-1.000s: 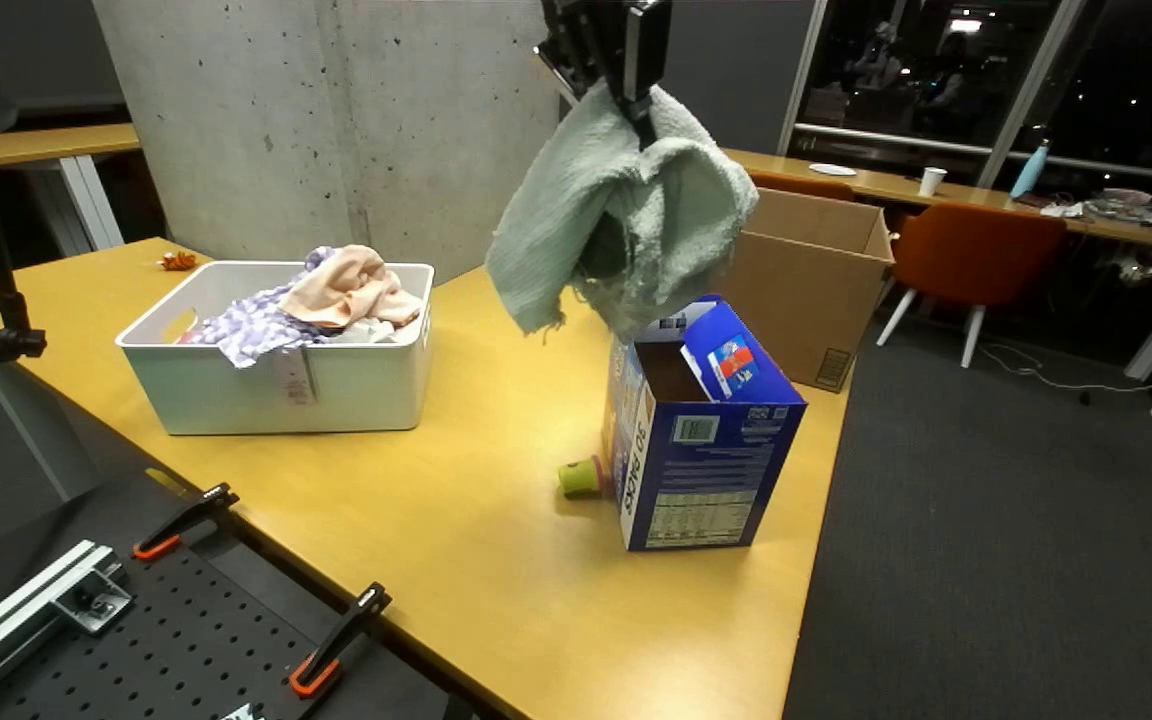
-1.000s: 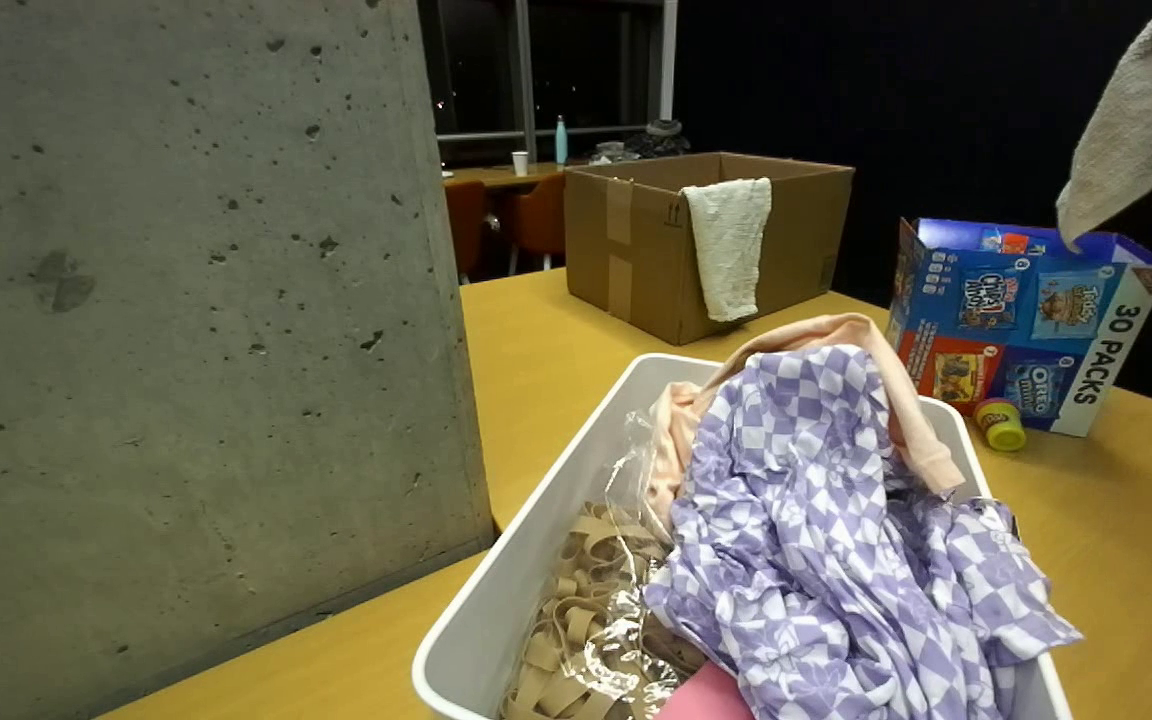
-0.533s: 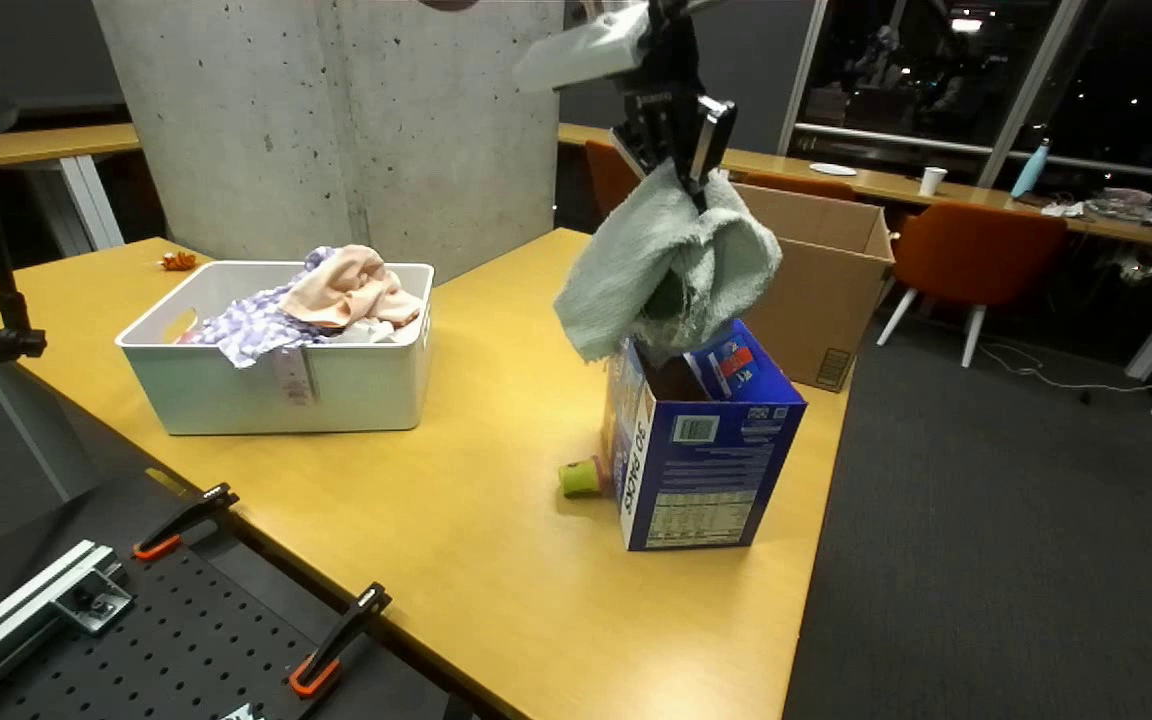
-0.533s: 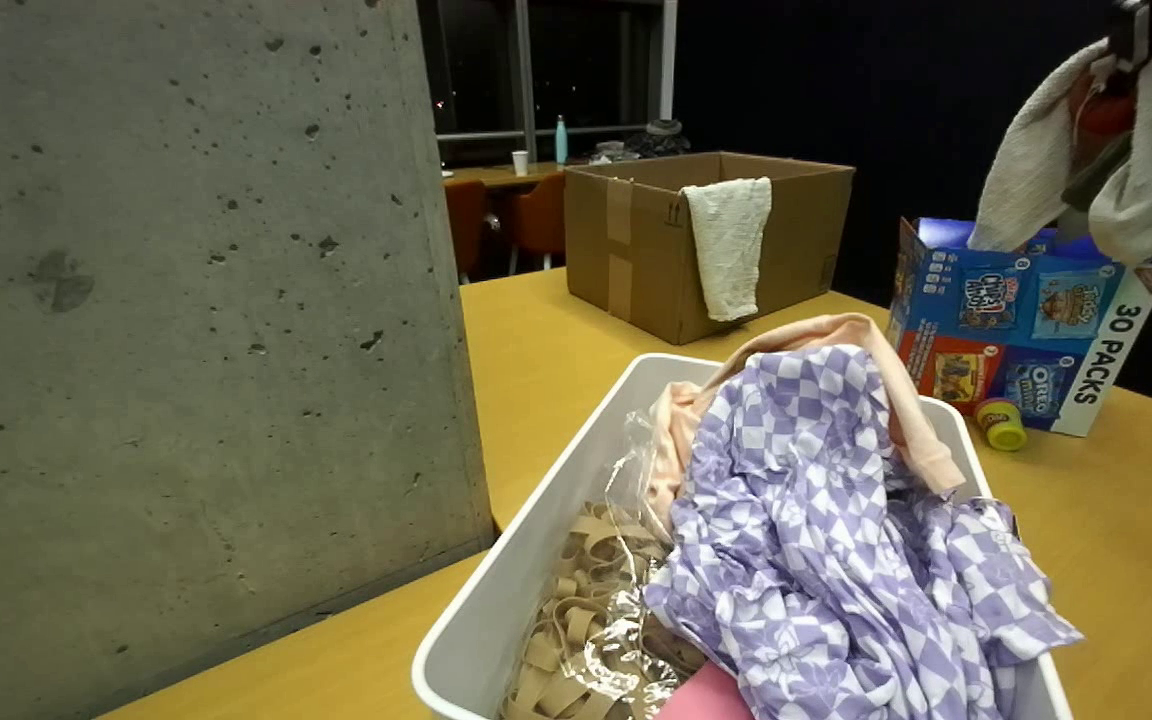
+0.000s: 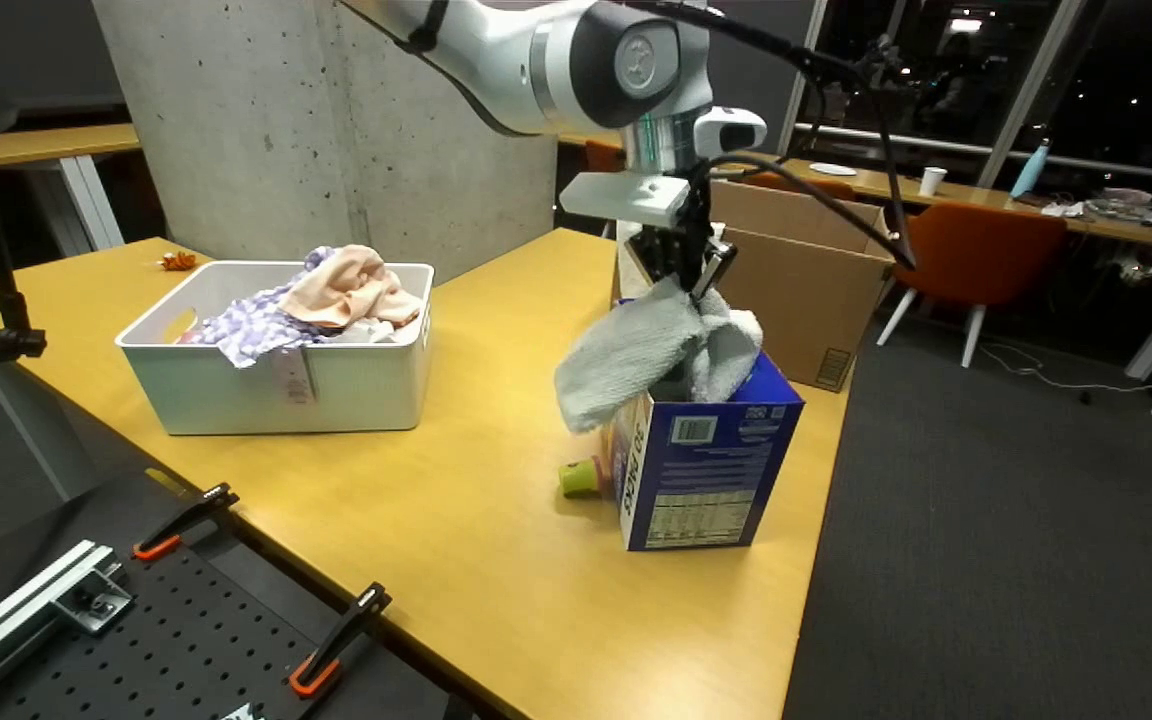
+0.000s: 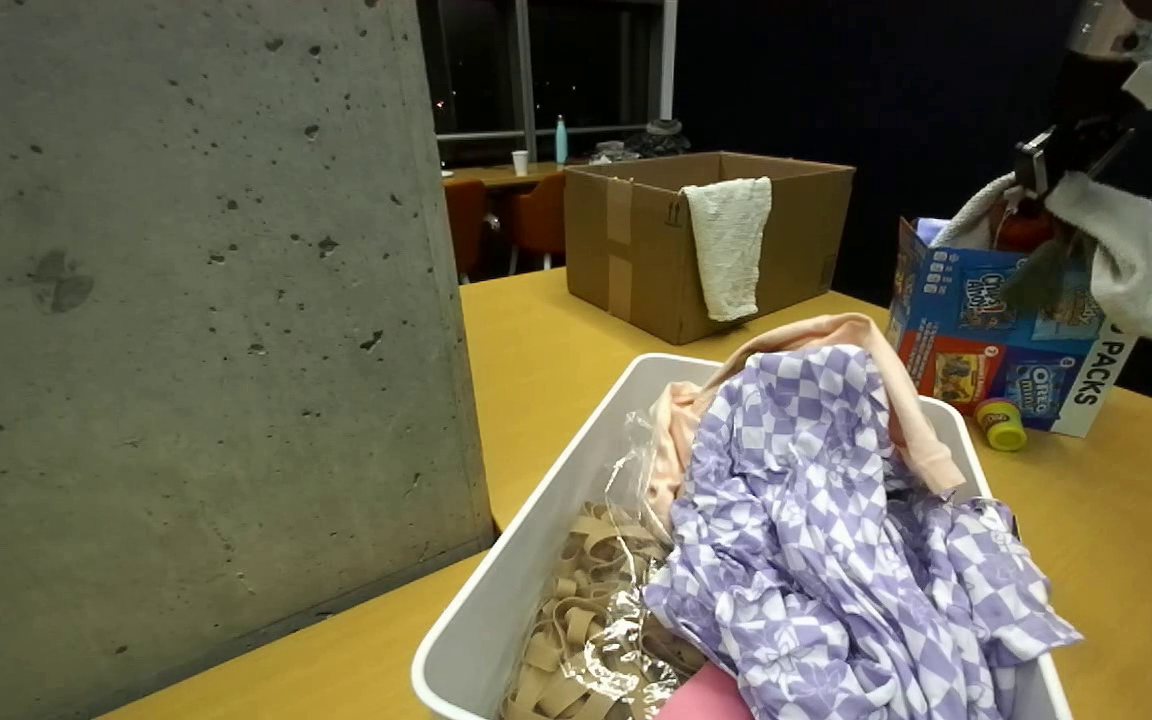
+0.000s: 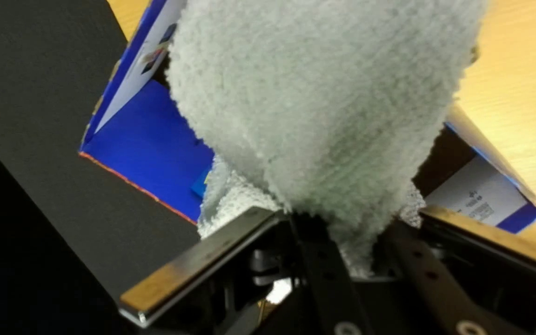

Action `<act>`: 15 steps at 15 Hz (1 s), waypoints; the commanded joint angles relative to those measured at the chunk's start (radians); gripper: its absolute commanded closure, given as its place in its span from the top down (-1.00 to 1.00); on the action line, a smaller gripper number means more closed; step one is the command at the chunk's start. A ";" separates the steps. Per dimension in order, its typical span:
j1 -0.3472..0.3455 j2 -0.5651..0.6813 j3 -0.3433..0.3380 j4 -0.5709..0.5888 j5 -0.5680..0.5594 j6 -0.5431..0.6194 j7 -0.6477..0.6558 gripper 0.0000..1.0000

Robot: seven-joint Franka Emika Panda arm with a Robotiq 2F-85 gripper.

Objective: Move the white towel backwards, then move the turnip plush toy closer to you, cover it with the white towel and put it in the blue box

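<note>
The white arm (image 5: 491, 55) slants gently down from high up; at its dark-capped joint (image 5: 636, 60) it bends; the wrist (image 5: 669, 150) hangs nearly upright beneath; the black gripper (image 5: 693, 288) points downward, and I can see its two fingers (image 7: 322, 267) drawn inward, clamped with little gap between them

Blue box (image 5: 708, 475) on yellow table (image 5: 496, 570)

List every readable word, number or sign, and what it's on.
"30 PACKS": white corner strip of the blue box.
"OREO mini": printed side of the blue box.
"CHIPS AHOY!": same side.
Two upward arrows: cardboard box.
Too small or blurred: blue box's circled digits and small print, emblem on the arm, tag on the white bin, label on the yellow tub, marks on the clamps.
</note>
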 commanded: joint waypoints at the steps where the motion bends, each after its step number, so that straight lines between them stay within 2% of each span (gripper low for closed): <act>1: -0.020 0.062 0.018 0.041 0.050 0.022 -0.041 -0.90; 2: -0.020 0.063 0.016 0.033 0.055 0.027 -0.039 -0.17; 3: -0.017 0.056 0.012 0.014 0.050 0.028 -0.037 -0.14; 8: -0.004 -0.038 -0.018 -0.136 0.019 0.065 -0.017 0.56; 10: 0.015 -0.124 -0.050 -0.253 -0.020 0.104 0.007 0.88; 12: 0.040 -0.210 -0.086 -0.354 -0.079 0.144 0.042 1.00; 15: 0.077 -0.355 -0.122 -0.505 -0.193 0.189 0.130 1.00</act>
